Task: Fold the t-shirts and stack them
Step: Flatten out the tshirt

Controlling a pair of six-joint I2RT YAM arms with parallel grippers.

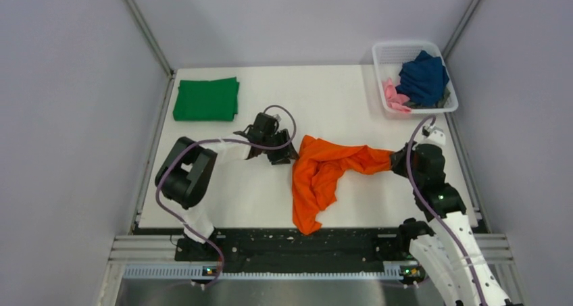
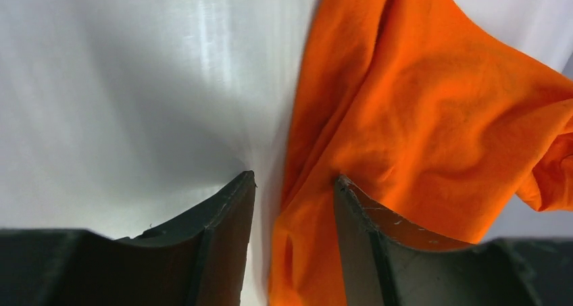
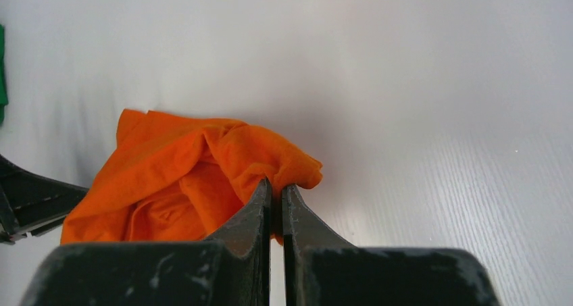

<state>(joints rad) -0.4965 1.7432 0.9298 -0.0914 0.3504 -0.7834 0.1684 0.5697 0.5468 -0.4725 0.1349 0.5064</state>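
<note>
The orange t-shirt (image 1: 324, 177) lies crumpled in the middle of the table, one end stretched right. My right gripper (image 1: 400, 159) is shut on that right end; in the right wrist view the cloth (image 3: 203, 177) is pinched between the closed fingertips (image 3: 277, 188). My left gripper (image 1: 282, 156) is open at the shirt's upper left edge; in the left wrist view the orange cloth (image 2: 419, 117) edge runs between the two fingers (image 2: 295, 179). A folded dark green t-shirt (image 1: 206, 98) lies at the back left. Navy (image 1: 423, 76) and pink (image 1: 394, 95) shirts sit in the basket.
The white mesh basket (image 1: 382, 53) stands at the table's back right corner. Grey walls close in the table on three sides. The black rail with the arm bases runs along the near edge (image 1: 297, 245).
</note>
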